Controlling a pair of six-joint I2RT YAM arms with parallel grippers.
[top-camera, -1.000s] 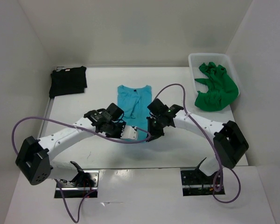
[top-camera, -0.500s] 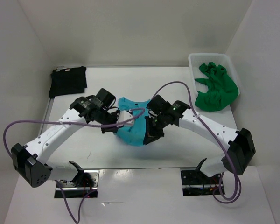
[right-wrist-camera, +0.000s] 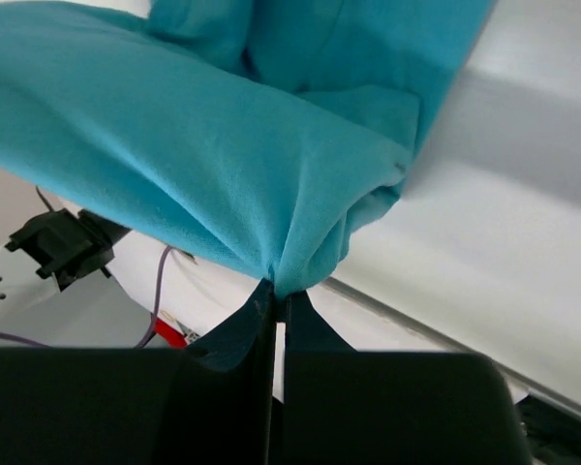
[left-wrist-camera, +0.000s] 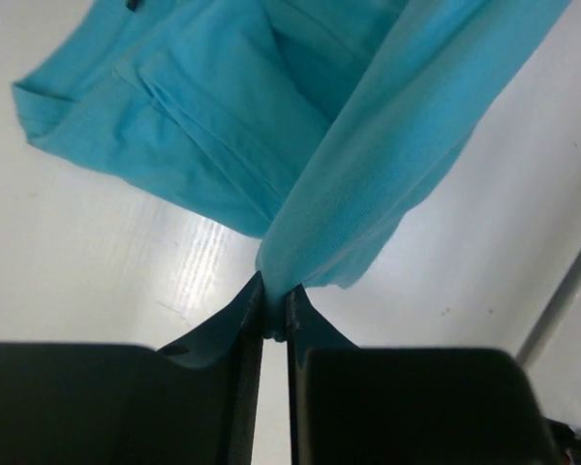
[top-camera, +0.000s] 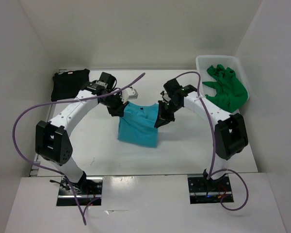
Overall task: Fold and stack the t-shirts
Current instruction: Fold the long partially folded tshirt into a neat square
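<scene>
1. My L pincer (left-wrist-camera: 274, 291) is clamping the turquoise tee (top-camera: 138, 127). The jaws are nearly together, w/ only a thin bunch of cloth pinched between the tips.
2. My R pincer (right-wrist-camera: 274, 289) is gripping the same tee. Its jaws are pressing tight on a puckered fold, and the cloth is fanning out from the tips.
3. Both pincers are holding the tee's raised hem. The R one is taking the corner nearer the basket (top-camera: 200, 60), and the L one is taking the corner farther from it.
4. The tee is hanging slack between the two grips, well apart from the basket, out toward the table (top-camera: 87, 145) middle. Its lower part seems to be resting on the tabletop, doubled over itself.
5. My L arm is bending at an elbow sitting much farther from the basket than the tee is. The forearm is reaching back toward the basket side, w/ the wrist tipping down onto the cloth.
6. My R arm is folding at an elbow just on the basket's near side. The forearm is running past the basket's corner to the tee, wrist angling down.
7. The green tee (top-camera: 226, 92) is lying crumpled in the basket, spilling over its near rim.
8. The black tee (top-camera: 70, 83) is lying folded flat at the far table corner opposite the basket, w/ the turquoise tee between them.
9. A purple cable (top-camera: 19, 131) is looping out from my L arm, on the side away from the basket.
</scene>
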